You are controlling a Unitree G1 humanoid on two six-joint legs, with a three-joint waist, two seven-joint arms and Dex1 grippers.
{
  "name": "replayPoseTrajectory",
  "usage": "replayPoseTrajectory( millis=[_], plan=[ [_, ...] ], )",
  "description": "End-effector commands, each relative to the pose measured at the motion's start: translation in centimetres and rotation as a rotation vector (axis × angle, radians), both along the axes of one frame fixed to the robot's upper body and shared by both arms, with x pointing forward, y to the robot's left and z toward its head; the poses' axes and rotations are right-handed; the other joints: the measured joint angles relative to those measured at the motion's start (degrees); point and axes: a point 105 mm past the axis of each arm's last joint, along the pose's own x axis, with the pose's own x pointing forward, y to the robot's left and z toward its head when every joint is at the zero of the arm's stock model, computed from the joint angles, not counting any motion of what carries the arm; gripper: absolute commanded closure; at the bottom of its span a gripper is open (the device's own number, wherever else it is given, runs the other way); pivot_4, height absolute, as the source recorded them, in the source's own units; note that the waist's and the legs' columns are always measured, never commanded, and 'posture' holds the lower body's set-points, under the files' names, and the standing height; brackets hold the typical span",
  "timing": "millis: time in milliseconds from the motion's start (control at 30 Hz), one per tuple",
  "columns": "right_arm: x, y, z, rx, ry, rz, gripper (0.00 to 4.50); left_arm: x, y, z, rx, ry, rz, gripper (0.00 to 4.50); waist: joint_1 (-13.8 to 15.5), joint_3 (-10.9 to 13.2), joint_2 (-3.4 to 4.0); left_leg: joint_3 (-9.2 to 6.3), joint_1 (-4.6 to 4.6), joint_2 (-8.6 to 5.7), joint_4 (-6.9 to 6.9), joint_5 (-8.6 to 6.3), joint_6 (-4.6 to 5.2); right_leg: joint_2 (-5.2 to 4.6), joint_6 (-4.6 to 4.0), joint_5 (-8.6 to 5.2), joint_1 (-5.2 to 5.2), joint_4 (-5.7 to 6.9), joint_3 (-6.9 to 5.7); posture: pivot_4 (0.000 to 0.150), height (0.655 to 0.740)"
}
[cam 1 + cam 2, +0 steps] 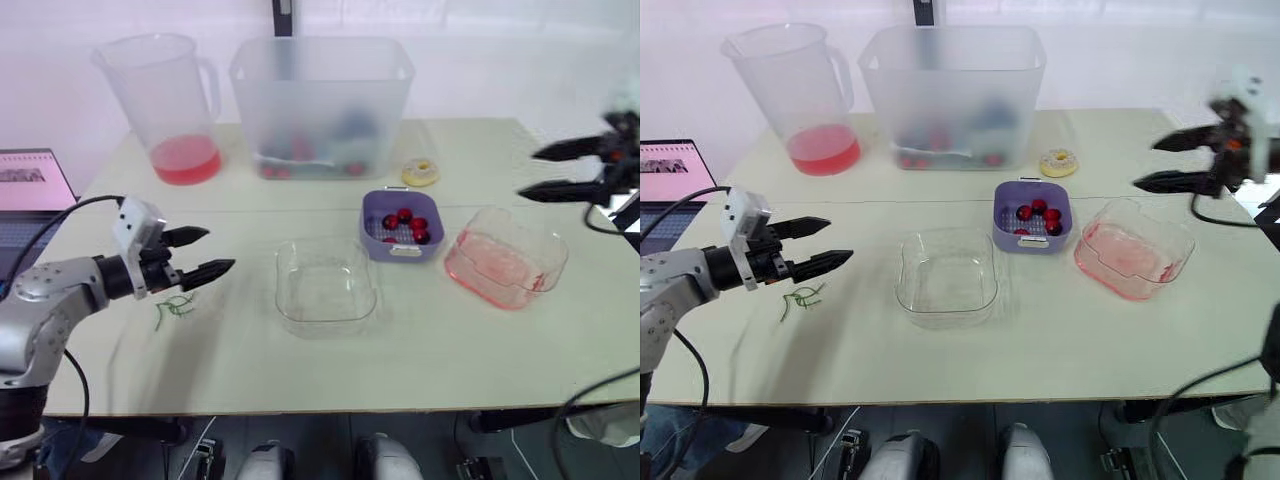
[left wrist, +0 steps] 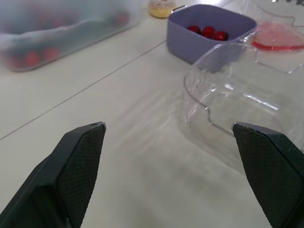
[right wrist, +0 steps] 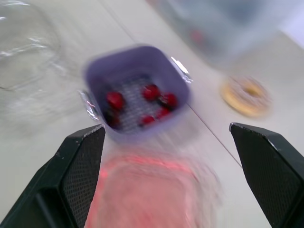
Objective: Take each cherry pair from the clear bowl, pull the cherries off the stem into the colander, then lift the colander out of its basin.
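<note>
I note a pale table [image 1: 300, 370] spanning the view, with a thin seam [image 1: 280, 210] running across its top from side to side. Behind it stands a plain white wall [image 1: 60, 100], brightly and evenly lit, with a dark upright post [image 1: 283, 15] at its middle. Dark grey floor [image 1: 430, 440] shows below the near edge, and an open laptop [image 1: 30, 190] beside the table's left end.
</note>
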Motion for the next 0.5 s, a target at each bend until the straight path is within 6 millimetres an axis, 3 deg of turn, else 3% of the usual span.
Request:
replayPoseTrajectory(
  millis=[33, 100, 300, 500],
  plan=[
    [-2.1, -2.9, -0.9, -0.103, -0.126, -0.08, 0.03, 0.4, 1.7, -0.2, 0.082, -0.028, 0.043, 0.0, 0.06, -0.04, -0.02, 0.02, 0.01, 0.0, -0.05, 0.0, 0.0, 0.0, 0.0, 0.0, 0.01, 0.0, 0.01, 0.15, 0.6886],
    [-3.1, -3.7, -2.5, -0.054, -0.144, -0.112, 0.03, 0.6, 2.5, -0.9, 0.086, -0.024, 0.046, 0.0, -0.17, -0.03, 0.08, 0.13, 0.15, 0.04, -0.05, 0.0, 0.0, 0.01, 0.0, 0.0, 0.12, 0.0, -0.04, 0.15, 0.6886],
    [-4.7, -7.2, -4.6, 0.037, -0.226, -0.319, 0.03, 0.7, 3.1, -1.4, 0.026, -0.018, 0.057, 0.0, -0.29, -0.03, 0.16, 0.15, 0.35, 0.07, -0.05, 0.01, -0.01, 0.01, 0.0, 0.0, 0.09, 0.18, 0.21, 0.15, 0.6886],
    [-4.8, -7.5, -5.3, 0.076, -0.266, -0.365, 0.03, -0.1, 3.2, -2.1, 0.003, 0.033, 0.041, 0.0, -0.18, -0.04, 0.14, 0.13, 0.35, 0.06, -0.04, 0.01, -0.01, 0.0, 0.0, 0.0, 0.12, 0.14, 0.21, 0.15, 0.6886]
  ],
)
